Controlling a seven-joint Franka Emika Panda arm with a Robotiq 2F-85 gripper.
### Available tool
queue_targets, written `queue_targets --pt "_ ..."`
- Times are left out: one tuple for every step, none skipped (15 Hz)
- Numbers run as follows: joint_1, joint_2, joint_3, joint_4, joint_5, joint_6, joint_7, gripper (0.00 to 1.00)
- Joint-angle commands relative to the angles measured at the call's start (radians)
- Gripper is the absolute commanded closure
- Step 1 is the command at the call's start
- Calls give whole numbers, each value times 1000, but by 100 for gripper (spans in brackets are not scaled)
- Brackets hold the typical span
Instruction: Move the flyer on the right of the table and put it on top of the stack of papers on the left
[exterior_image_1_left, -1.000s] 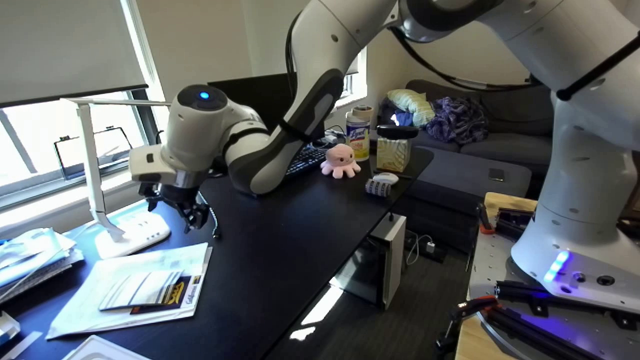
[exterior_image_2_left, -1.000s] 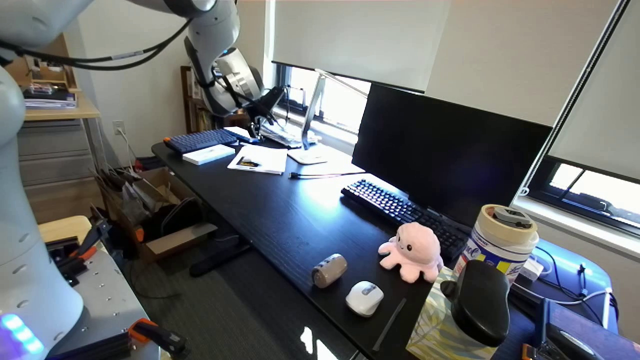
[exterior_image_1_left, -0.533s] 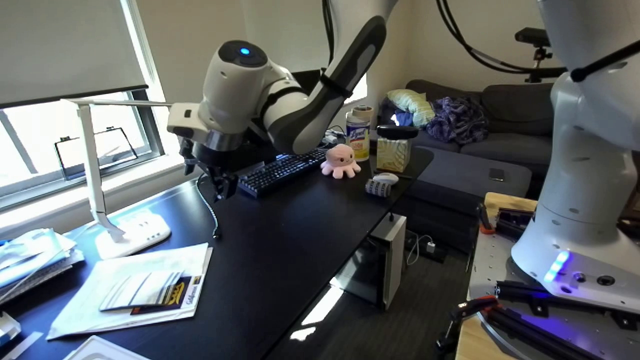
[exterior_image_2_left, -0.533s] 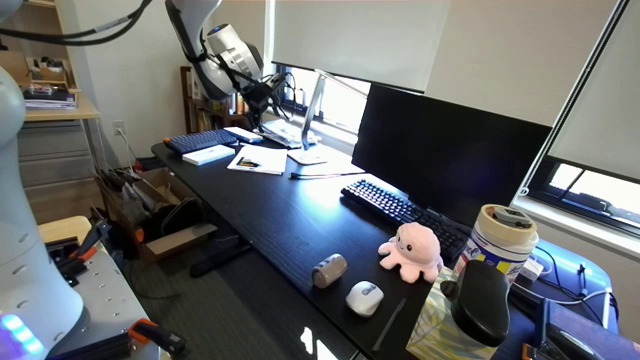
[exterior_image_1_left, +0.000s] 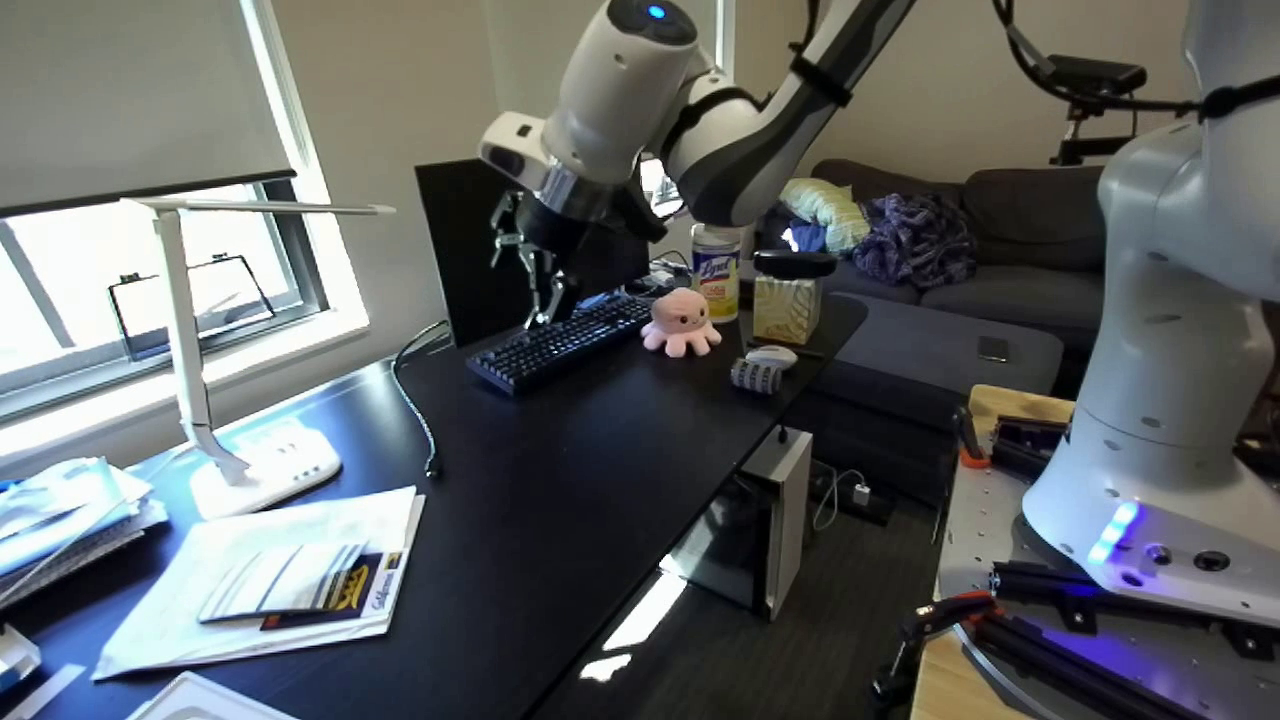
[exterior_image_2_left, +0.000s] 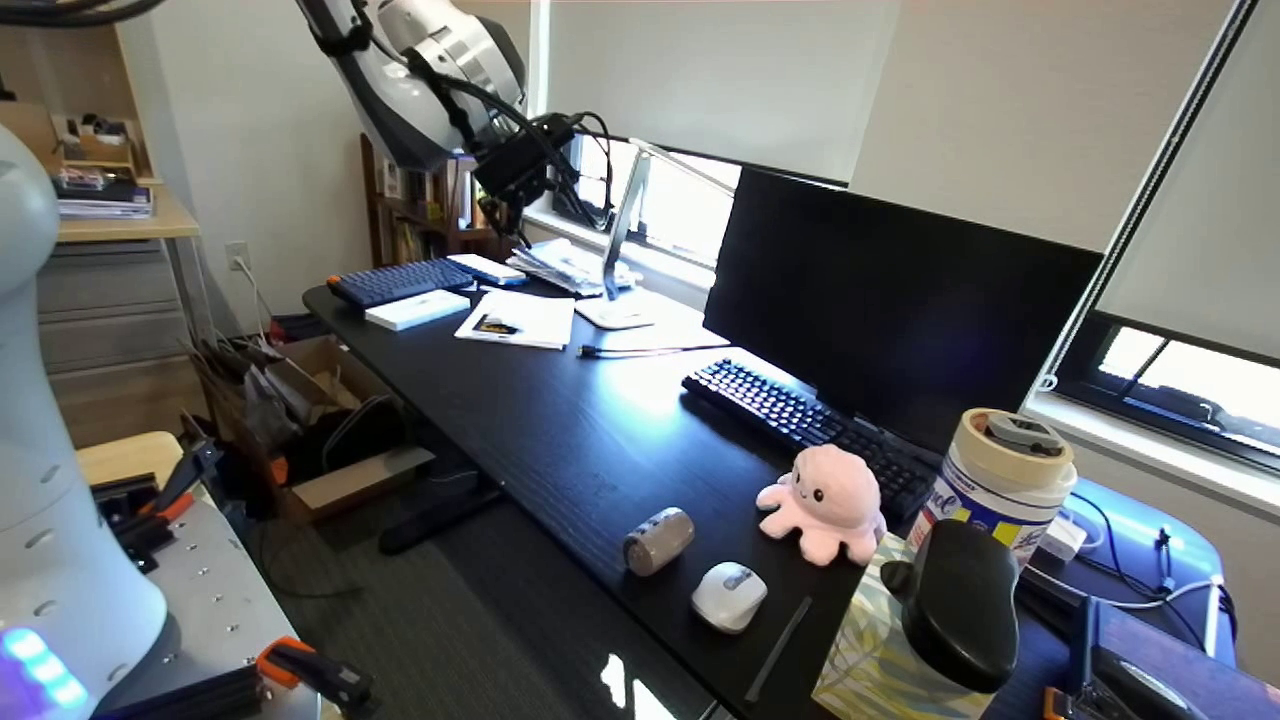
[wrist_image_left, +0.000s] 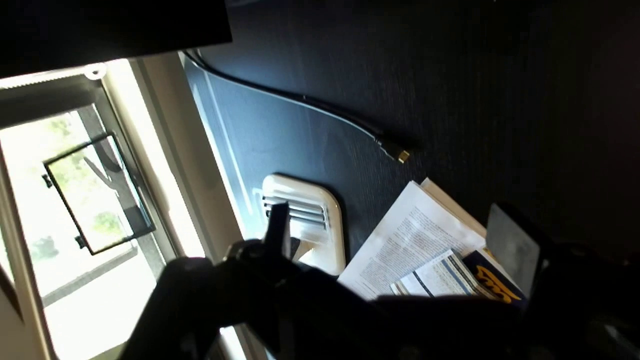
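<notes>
Flyer, striped, lying atop the stack of papers on the desk; gripper, empty, jaws spread wide, lifted away toward the monitor within the last second, placement therefore apparently complete.

In an exterior view: flyer on paper stack; lamp base behind stack, keyboard right of it (well apart).

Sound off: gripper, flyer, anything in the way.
Gripper open, nothing held. Striped flyer atop the paper stack. Possible hindrance: desk lamp standing beside it.
</notes>
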Motion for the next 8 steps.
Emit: queue_targets --pt "-24 -136 -20 -134 103 -136 -42 0" --pt "-107 -151 56 -146 148 -177 -55 0" --pt "-43 -157 -21 -147 152 -197 -41 0" --pt "-62 -145 -20 -133 125 -157 -15 0" --pt "-51 -124 -15 -120 112 -157 -12 0" --pt "-52 -129 -24 -121 112 -157 -11 0" --pt "-53 -130 -28 -121 112 -157 -11 0" --pt "-53 -130 -30 -121 112 -157 -11 0"
